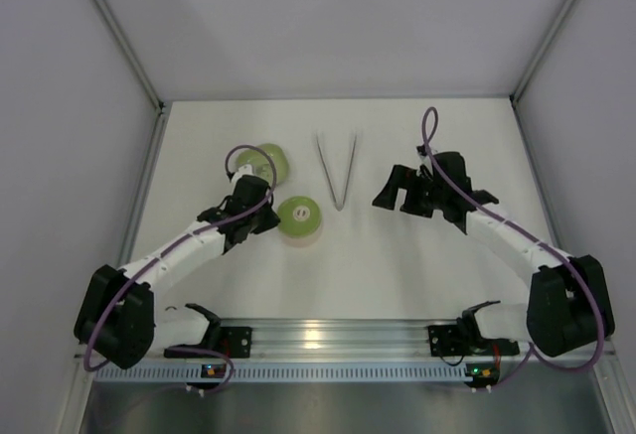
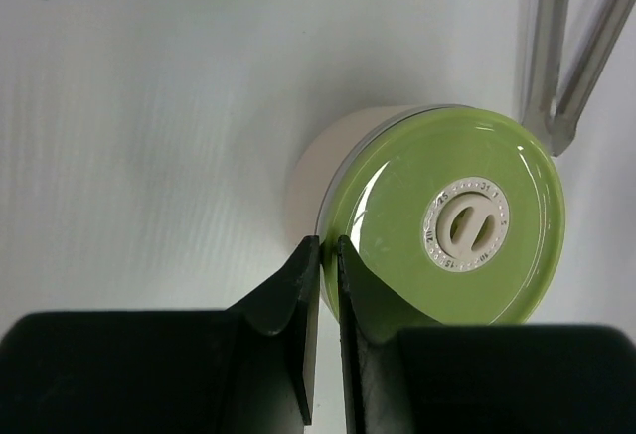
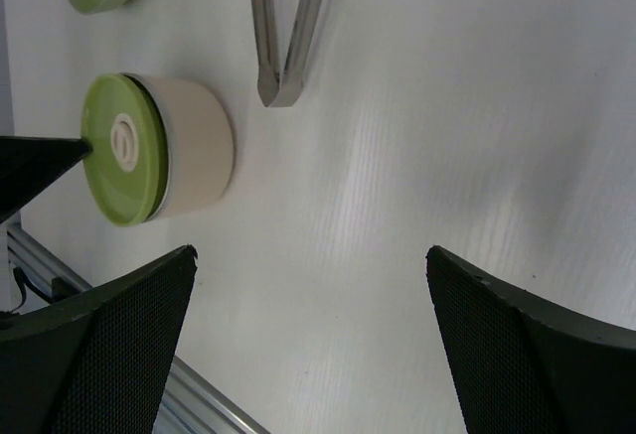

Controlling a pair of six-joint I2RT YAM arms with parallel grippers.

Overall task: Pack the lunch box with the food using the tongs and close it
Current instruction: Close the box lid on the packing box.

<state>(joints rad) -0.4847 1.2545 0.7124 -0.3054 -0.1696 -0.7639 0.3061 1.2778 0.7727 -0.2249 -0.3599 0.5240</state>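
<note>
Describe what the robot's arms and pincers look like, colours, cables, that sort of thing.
Both arms are white tubular links with chunky black joints; a purple cable loops along the left arm and the right arm. The left pincer has smooth, glossy black wedge fingers; the right pincer has black fingers with a fine mesh texture.

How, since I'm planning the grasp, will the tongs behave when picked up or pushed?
The tongs look thin, smooth metal, so probably light and slippery. Joined only at one end, their arms would likely flex together when squeezed. Lying flat, they should slide, not roll.
</note>
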